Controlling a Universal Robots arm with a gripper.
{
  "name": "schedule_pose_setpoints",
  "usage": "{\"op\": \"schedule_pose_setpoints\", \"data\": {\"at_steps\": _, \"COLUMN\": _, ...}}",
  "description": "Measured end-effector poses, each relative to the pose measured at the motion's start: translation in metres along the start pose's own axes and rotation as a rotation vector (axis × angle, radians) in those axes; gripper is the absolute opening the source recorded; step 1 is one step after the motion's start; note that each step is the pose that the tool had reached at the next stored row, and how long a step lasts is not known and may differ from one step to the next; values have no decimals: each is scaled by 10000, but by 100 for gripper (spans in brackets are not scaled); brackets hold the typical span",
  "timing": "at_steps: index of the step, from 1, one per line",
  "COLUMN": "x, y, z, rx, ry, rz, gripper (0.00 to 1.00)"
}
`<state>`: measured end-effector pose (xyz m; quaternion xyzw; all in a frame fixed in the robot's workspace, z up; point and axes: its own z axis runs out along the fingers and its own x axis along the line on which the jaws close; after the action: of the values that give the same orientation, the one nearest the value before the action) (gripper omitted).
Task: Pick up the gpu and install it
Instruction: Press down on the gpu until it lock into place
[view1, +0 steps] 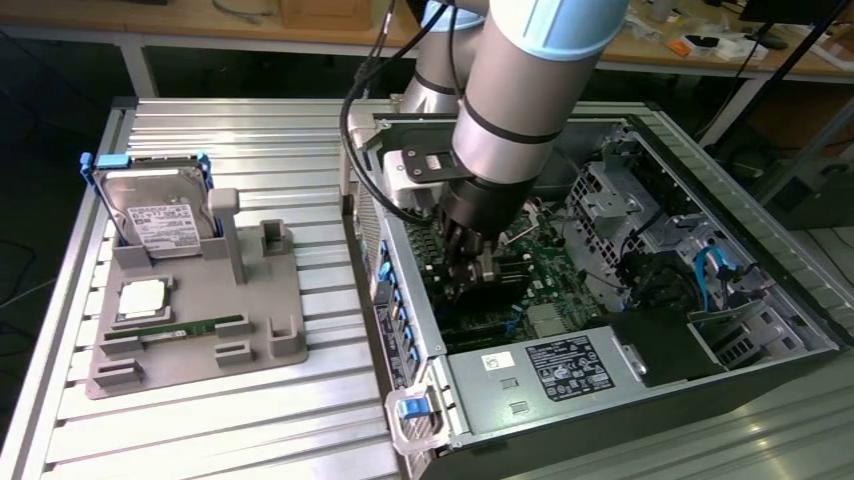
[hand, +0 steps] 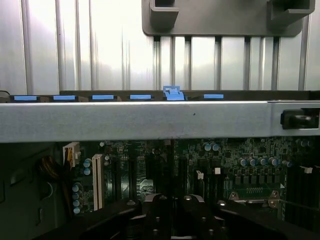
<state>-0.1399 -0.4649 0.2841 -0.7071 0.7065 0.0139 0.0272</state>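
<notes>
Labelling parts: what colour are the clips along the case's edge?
Blue clips, clearest in the wrist view.

Silver-grey tubular robot arm (view1: 514, 90), pale blue joint caps.
Black band near wrist; black cables alongside; dark gripper (view1: 470, 262) below black wrist section.

The claw (view1: 470, 268) hangs low inside the open computer case (view1: 747, 230), close above the motherboard (view1: 561, 255). The case's side wall (hand: 150, 120) with blue clips (hand: 172, 93) stands between it and the table (view1: 267, 410). Drive cages (view1: 627, 200) and cables (view1: 714, 265) crowd the exterior view's right. The grey holder (view1: 200, 300) with the hard drive (view1: 158, 215) takes the exterior view's left.
</notes>
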Motion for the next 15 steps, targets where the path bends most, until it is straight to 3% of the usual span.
{"op": "schedule_pose_setpoints", "data": {"at_steps": 15, "x": 1, "y": -286, "z": 6, "rx": 1, "ry": -1, "rz": 0, "gripper": 11}}
